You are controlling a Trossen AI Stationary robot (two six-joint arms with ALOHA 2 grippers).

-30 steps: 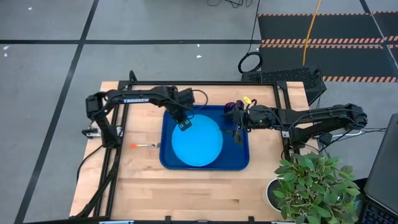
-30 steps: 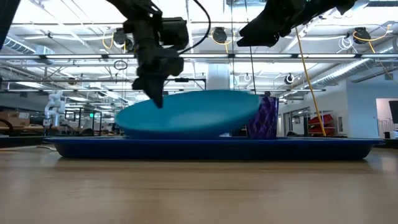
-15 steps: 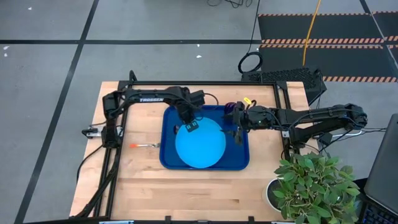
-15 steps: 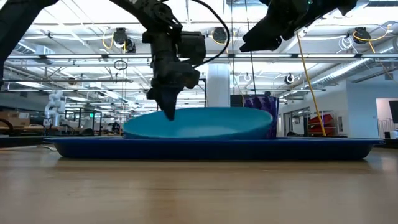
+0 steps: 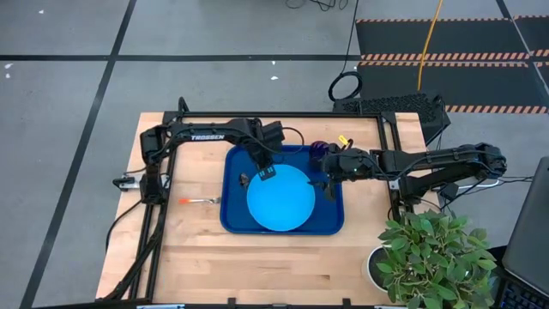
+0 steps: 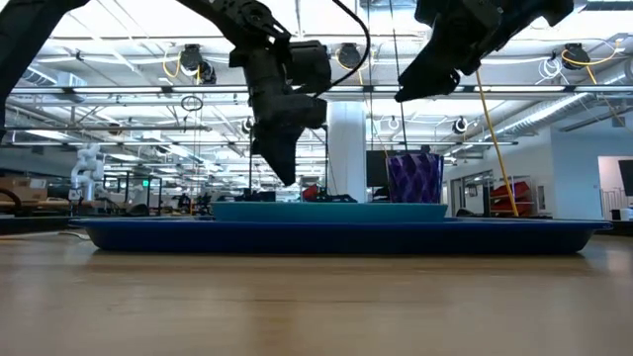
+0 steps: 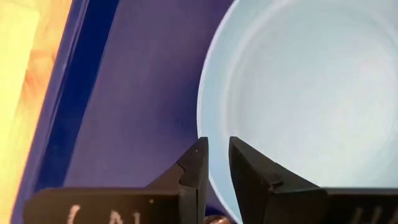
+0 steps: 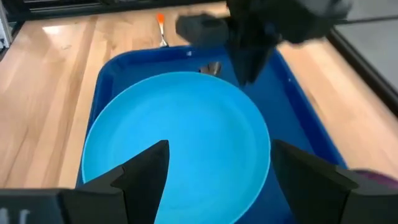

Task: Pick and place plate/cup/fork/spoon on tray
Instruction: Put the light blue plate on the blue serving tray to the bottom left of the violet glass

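The sky-blue plate (image 5: 280, 196) lies flat on the dark-blue tray (image 5: 233, 219). My left gripper (image 6: 287, 176) hangs just above the plate's far-left rim (image 7: 205, 106), pointing down, its fingers a little apart and clear of the plate. My right gripper (image 8: 219, 146) stands wide open above the tray's right side, holding nothing. The purple cup (image 6: 415, 178) stands upright in the tray's far right corner. The fork (image 5: 199, 200) lies on the table left of the tray. A small dark utensil, the spoon (image 5: 243, 178), lies on the tray left of the plate.
A potted plant (image 5: 429, 257) stands at the table's near right corner. Bare wood (image 5: 257, 262) stretches along the near edge. A dark frame (image 5: 257, 114) runs along the table's far and left sides.
My left gripper has gone toward the table's right and slightly down with the tilted plate. It has laid the plate flat on the tray and let go of its rim. The plate now sits a little farther right than before.
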